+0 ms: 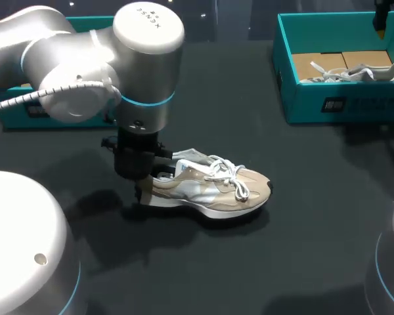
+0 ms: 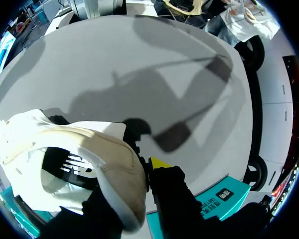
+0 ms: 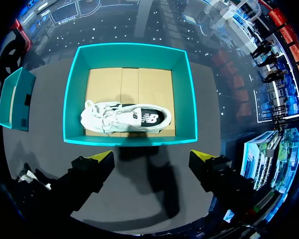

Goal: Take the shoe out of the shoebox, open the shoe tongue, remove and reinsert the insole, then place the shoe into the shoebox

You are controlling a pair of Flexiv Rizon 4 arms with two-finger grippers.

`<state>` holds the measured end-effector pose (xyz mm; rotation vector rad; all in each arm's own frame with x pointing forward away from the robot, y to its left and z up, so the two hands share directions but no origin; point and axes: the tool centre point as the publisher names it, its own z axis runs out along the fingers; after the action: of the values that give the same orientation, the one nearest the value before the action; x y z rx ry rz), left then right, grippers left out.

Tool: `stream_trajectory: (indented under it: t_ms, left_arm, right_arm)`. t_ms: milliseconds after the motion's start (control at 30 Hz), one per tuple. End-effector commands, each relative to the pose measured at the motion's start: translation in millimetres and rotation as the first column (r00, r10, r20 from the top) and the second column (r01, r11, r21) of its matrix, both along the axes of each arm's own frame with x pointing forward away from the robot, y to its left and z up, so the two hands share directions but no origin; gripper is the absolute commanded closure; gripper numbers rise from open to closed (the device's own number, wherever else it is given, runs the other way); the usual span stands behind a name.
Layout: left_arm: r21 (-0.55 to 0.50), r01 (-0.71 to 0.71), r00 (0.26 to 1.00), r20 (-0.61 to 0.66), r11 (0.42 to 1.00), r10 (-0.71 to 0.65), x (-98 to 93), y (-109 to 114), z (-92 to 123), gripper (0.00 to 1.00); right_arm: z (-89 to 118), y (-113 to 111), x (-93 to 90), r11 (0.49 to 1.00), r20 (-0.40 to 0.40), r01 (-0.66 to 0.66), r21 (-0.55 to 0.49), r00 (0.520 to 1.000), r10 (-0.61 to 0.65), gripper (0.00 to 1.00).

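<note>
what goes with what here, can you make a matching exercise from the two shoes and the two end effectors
1 beige shoe
2 white shoe
3 left end effector
4 right end effector

a in the teal shoebox
b open, above the teal shoebox
c held above the table
d at the beige shoe's heel

Pairs: 1-c, 2-a, 3-d, 4-b

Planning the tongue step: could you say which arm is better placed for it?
Left: the left end effector grips the tan shoe by the heel; the right end effector hovers open over the shoebox.
</note>
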<state>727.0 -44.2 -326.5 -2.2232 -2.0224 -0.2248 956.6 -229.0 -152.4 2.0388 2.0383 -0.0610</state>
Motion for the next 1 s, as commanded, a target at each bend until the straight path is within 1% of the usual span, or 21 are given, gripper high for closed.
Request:
stream_trajectory:
  t_ms: [33,300,500,667,1000]
  left_arm:
    - [0.042,-0.003,1.0,0.004,0.999,0.003,1.6,-26.9,-17.0,1.0]
    - [0.04,-0.009,1.0,0.012,0.999,0.008,1.4,-46.8,-32.9,1.0]
    - [0.05,-0.018,0.999,0.029,0.999,0.016,0.9,-57.5,-42.6,1.0]
    - [0.06,-0.025,0.999,0.041,0.998,0.023,1.7,-63.2,-50.6,1.0]
    - [0.069,-0.023,0.999,0.05,0.997,0.02,2.9,-68.1,-59.8,1.0]
  right_arm:
    - [-0.1,-0.2,0.3,1.0,-0.001,0.0,0.001,1.0,0.0,0.0]
    - [-0.1,-0.2,0.3,1.0,-0.001,0.0,0.001,1.0,0.0,0.0]
    - [-0.1,-0.2,0.3,1.0,-0.001,0.0,0.001,1.0,0.0,0.0]
    - [-0.1,-0.2,0.3,1.0,-0.001,0.0,0.001,1.0,0.0,0.0]
    - [-0.1,-0.2,0.3,1.0,-0.001,0.0,0.001,1.0,0.0,0.0]
